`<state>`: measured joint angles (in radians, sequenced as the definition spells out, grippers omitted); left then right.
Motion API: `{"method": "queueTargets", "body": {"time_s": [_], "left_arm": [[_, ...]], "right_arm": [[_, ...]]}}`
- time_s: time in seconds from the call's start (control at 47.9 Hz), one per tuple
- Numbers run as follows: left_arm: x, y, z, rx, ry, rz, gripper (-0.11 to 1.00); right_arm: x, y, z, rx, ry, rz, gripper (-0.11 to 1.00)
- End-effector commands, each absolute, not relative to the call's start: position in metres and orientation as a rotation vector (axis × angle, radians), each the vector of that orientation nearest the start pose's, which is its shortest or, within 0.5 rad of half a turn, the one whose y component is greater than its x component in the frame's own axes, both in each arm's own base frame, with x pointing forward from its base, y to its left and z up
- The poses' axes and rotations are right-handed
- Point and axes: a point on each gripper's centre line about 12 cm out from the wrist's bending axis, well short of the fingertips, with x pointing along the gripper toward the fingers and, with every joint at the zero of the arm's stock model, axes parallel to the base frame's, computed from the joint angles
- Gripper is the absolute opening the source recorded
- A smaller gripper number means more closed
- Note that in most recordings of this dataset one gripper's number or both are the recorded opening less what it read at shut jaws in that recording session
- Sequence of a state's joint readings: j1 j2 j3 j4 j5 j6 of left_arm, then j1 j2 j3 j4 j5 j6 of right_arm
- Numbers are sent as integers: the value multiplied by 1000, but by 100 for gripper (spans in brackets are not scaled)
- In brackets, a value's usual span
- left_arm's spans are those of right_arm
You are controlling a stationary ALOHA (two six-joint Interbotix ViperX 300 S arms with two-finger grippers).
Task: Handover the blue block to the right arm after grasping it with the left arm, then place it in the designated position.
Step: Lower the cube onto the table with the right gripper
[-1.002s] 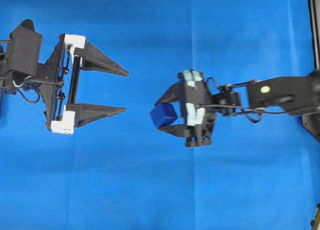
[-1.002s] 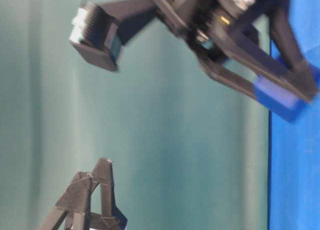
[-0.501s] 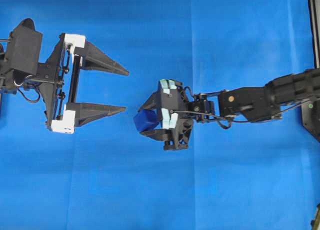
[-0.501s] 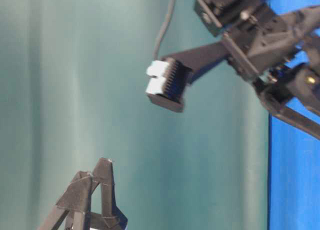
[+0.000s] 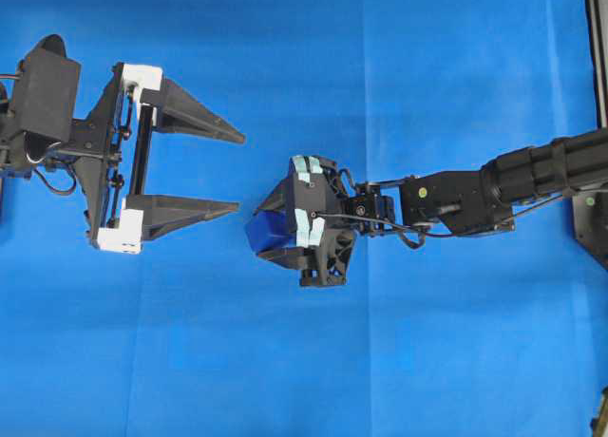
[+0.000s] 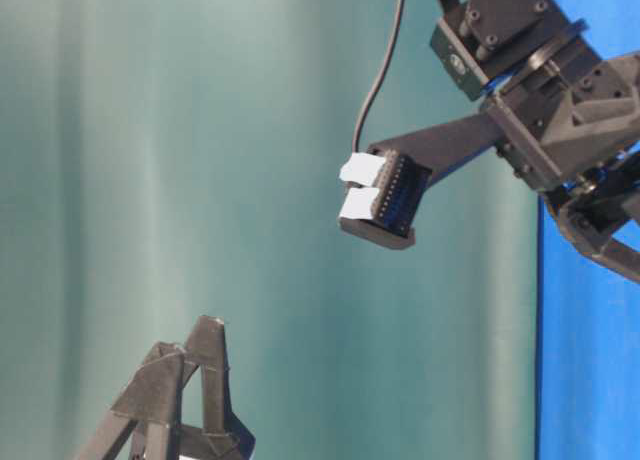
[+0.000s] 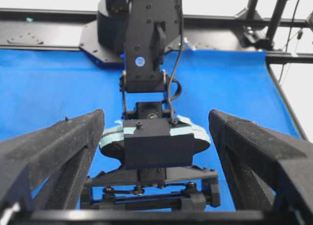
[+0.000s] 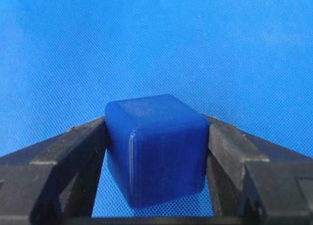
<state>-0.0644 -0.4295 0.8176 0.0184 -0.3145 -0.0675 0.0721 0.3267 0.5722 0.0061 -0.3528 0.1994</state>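
We see the blue block (image 8: 155,149) pinched between our right arm's fingers (image 8: 73,151) above the blue cloth (image 5: 380,76), pointing toward the left arm's widely spread, empty fingers (image 5: 195,123), well apart to its left.

A bright blue cloth (image 5: 427,66) covers the tabletop, smooth with faint fold creases running across it. A black metal frame (image 7: 54,13) borders the cloth's far edge in the left wrist view, with white surroundings beyond. In the table-level view a plain teal-green backdrop (image 6: 200,160) fills the background, softly and evenly lit.
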Motion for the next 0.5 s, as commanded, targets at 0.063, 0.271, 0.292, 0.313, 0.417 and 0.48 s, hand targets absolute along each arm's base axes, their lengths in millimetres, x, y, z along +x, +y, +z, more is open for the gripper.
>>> {"method": "queueTargets", "body": {"time_s": [0.063, 0.271, 0.292, 0.313, 0.417, 0.48], "left_arm": [[326, -20, 315, -51, 39, -65, 92], [326, -20, 315, -50, 40, -65, 92], [326, -20, 315, -51, 39, -65, 92], [326, -20, 315, -52, 39, -64, 92], [326, -20, 315, -51, 39, -65, 92], [326, -20, 315, -49, 40, -65, 92]], "right_arm": [[445, 32, 106, 182, 514, 16, 43], [447, 33, 102, 183, 522, 14, 43], [447, 33, 101, 183, 525, 14, 43], [448, 33, 101, 184, 525, 13, 43], [450, 32, 100, 194, 524, 6, 43], [450, 32, 100, 197, 524, 4, 43]]}}
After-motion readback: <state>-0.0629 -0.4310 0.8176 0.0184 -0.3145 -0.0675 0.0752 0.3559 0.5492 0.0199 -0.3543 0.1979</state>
